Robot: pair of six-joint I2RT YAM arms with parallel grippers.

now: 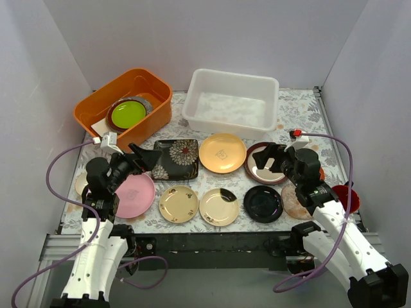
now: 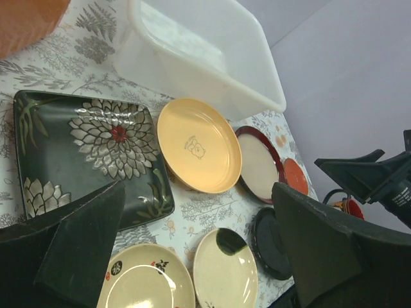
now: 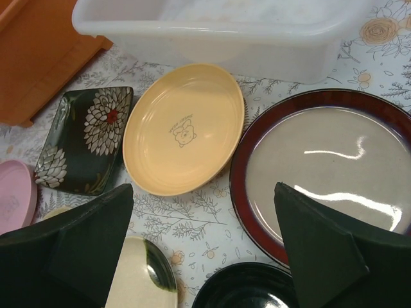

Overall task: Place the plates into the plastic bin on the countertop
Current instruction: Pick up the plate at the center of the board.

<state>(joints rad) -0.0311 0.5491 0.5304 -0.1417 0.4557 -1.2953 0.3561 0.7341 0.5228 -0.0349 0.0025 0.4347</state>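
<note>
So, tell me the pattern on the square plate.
The square plate is black with silvery flowers and green leaves; clearest in the left wrist view.

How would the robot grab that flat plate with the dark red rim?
Take the red-rimmed plate by its near-left rim, from above, with the open right gripper. It lies flat, so likely only the raised edge can be pinched, and bare countertop there leaves finger room.

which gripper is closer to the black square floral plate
Left. The left gripper is open at the left edge of the black square floral plate; the right gripper is open over the brown-rimmed plate, with the gold plate between.
</note>
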